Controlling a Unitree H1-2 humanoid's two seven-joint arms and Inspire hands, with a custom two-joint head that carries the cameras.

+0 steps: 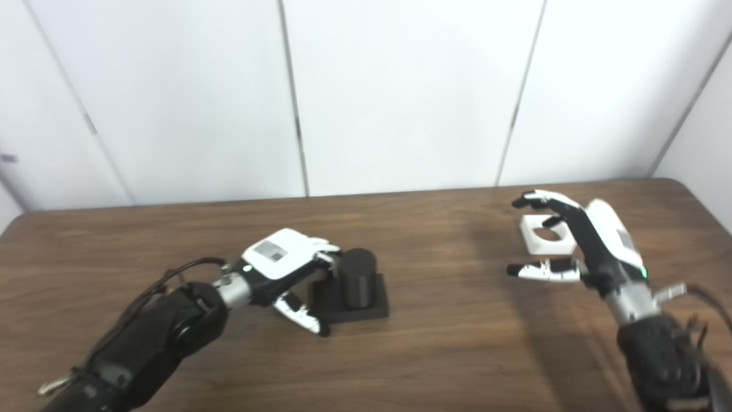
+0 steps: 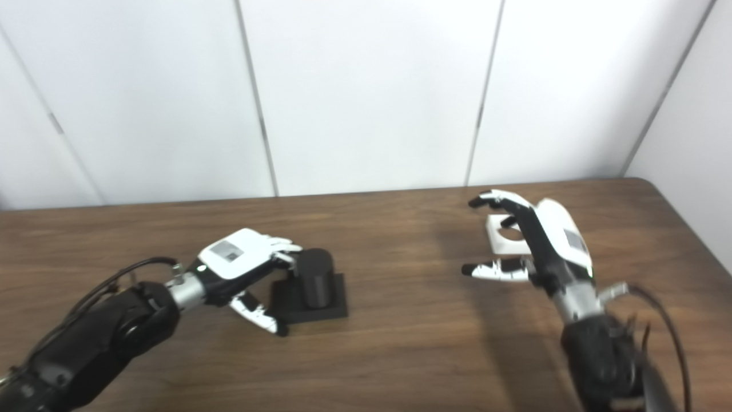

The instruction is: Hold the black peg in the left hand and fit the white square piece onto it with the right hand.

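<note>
The black peg (image 1: 359, 273) is a short upright cylinder on a square black base (image 1: 374, 309), standing on the wooden table (image 1: 446, 343) left of centre. My left hand (image 1: 281, 264) is against its left side, fingers curled toward the cylinder and thumb by the base's front left corner; it is open and the peg rests on the table. The white square piece (image 1: 536, 244) with a round hole lies flat at the right. My right hand (image 1: 577, 240) hovers over its near side, open, fingers spread above it and thumb pointing left, partly hiding it.
The table's back edge meets a white panelled wall (image 1: 400, 91). Its right edge (image 1: 706, 206) runs close to my right arm. Bare wood lies between the peg and the white piece.
</note>
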